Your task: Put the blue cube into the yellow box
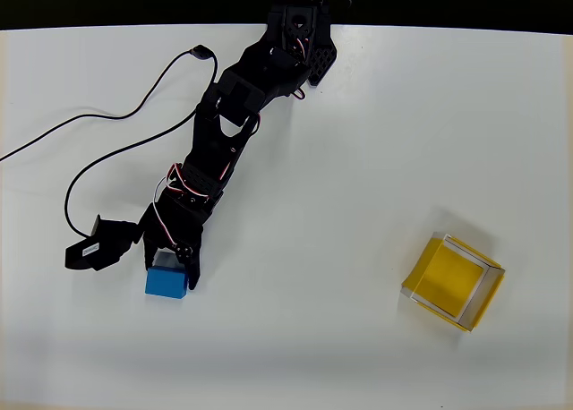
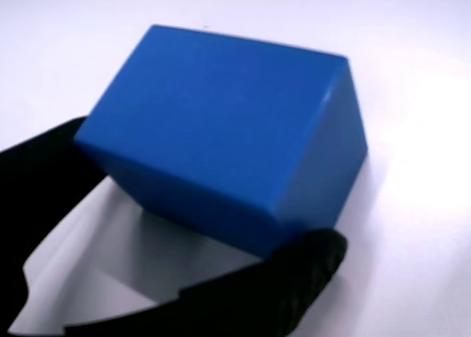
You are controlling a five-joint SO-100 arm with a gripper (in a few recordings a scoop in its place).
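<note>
The blue cube (image 1: 167, 284) rests on the white table at the lower left of the overhead view. My black gripper (image 1: 170, 270) reaches down over it from the upper right, one finger on each side. The wrist view has the blue cube (image 2: 221, 123) close up between the tips of my gripper (image 2: 195, 197). The left finger meets its left edge and the lower finger (image 2: 305, 267) presses its bottom right corner. The yellow box (image 1: 448, 280) stands open-topped and turned at an angle far to the right, with nothing inside it.
A black cable (image 1: 89, 119) loops across the table left of the arm. The arm's base (image 1: 300, 34) stands at the table's far edge, with dark background beyond. A wide stretch of white table lies between the cube and the box.
</note>
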